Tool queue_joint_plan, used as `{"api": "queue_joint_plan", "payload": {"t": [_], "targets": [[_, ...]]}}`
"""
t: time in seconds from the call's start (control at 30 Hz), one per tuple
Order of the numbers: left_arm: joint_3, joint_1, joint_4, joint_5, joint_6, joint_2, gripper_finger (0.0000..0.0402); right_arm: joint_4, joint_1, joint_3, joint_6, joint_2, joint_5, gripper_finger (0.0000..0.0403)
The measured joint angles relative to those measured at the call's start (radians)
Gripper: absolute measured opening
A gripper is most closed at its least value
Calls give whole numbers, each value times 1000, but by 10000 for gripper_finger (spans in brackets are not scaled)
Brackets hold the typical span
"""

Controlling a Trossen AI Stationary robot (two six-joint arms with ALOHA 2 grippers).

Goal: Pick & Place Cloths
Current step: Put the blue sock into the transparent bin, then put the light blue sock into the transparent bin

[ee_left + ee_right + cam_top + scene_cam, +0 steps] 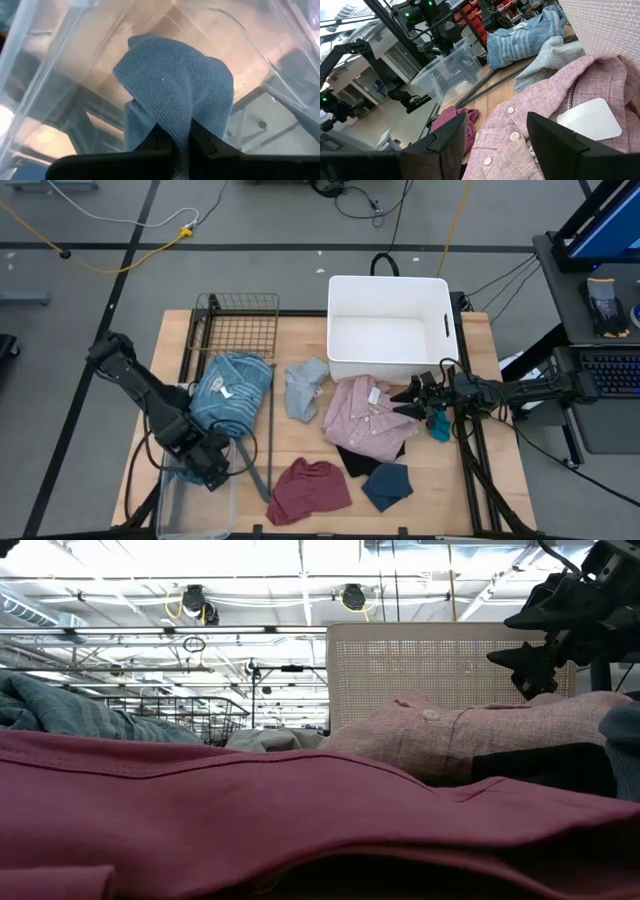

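A knit, ribbed-looking blue cloth [175,85] is pinched tight between the fingers of the left gripper [210,465], bunched into a soft hump over a clear plastic bin [195,505] at the table's near left corner; the bin's walls are see-through, so the wood grain is seen right through them. The right gripper [412,402] is held with its jaws part open and nothing in them, just over the far edge of the pink shirt [365,418], a nubby woven thing with small buttons and a white tag. A blue striped top [232,392] is draped beside the wire basket [238,325], whose grid is thin dark metal. A crumpled grey-blue piece [305,387] is laid between the striped top and the shirt. The maroon piece [312,490] and the navy piece [388,485] are spread flat near the front edge. A black piece [355,462] is mostly buried under the shirt, so its shape can't be made out. A bit of teal cloth [439,425] is half hidden behind the right arm. The white tub [390,330], textured on the outside, with rounded corners, is sat at the back of the wooden table [500,460].
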Motion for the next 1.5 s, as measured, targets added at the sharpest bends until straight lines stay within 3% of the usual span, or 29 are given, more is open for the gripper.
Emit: {"api": "queue_joint_plan", "payload": {"t": [0.53, 0.8, 1.07, 1.17, 1.33, 1.5], "targets": [[0, 0, 12, -45, -5, 0, 18, 2, 0, 0, 1, 0, 0, 201], [0, 0, 14, -80, -37, 0, 77, 3, 0, 0, 1, 0, 0, 201], [0, 0, 14, -95, -38, -1, 166, 3, 0, 0, 1, 0, 0, 201], [0, 0, 13, -50, -23, -1, 198, 3, 0, 0, 1, 0, 0, 201], [5, 8, 13, 138, -36, -21, 231, 3, 0, 0, 1, 0, 0, 201], [95, -2, 11, 65, -81, -68, 240, 7, 0, 0, 1, 0, -1, 201]]}}
